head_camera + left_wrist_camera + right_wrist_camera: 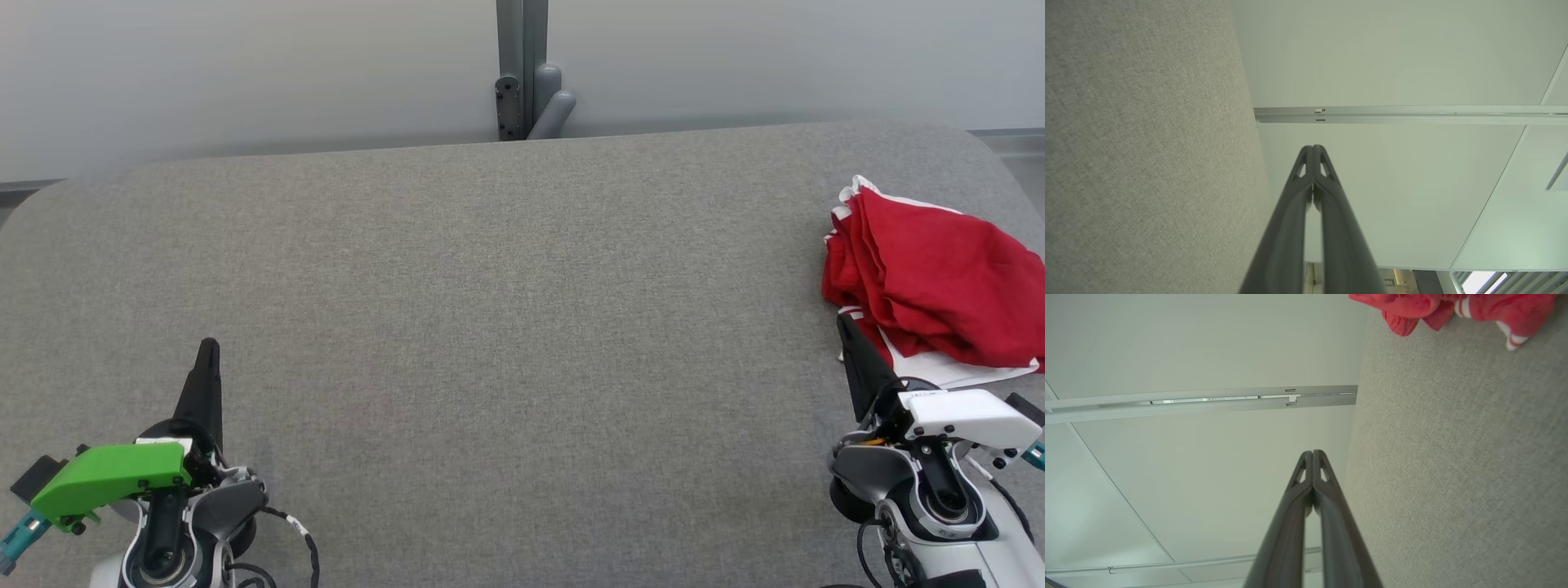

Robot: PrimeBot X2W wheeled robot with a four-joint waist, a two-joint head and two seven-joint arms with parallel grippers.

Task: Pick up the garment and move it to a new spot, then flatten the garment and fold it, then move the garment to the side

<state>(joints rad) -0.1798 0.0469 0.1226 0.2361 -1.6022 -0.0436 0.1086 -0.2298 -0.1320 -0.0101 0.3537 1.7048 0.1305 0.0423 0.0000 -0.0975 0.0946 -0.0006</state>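
Note:
The garment (935,286) is red with white trim and lies bunched in a heap at the right edge of the grey table (506,310); in the right wrist view the garment (1453,308) shows at the top. My right gripper (843,325) is shut and empty, its tip just below the heap's lower left corner; whether it touches the cloth I cannot tell. Its own view shows the right gripper (1313,452) with both tips pressed together. My left gripper (209,345) is shut and empty at the lower left, far from the cloth. The left gripper (1313,147) shows both tips meeting.
A pale wall with a grey post and bracket (526,73) stands behind the table's far edge. The grey fabric surface stretches wide between the two arms. The table's corners are rounded, and the garment reaches the right side of the head view.

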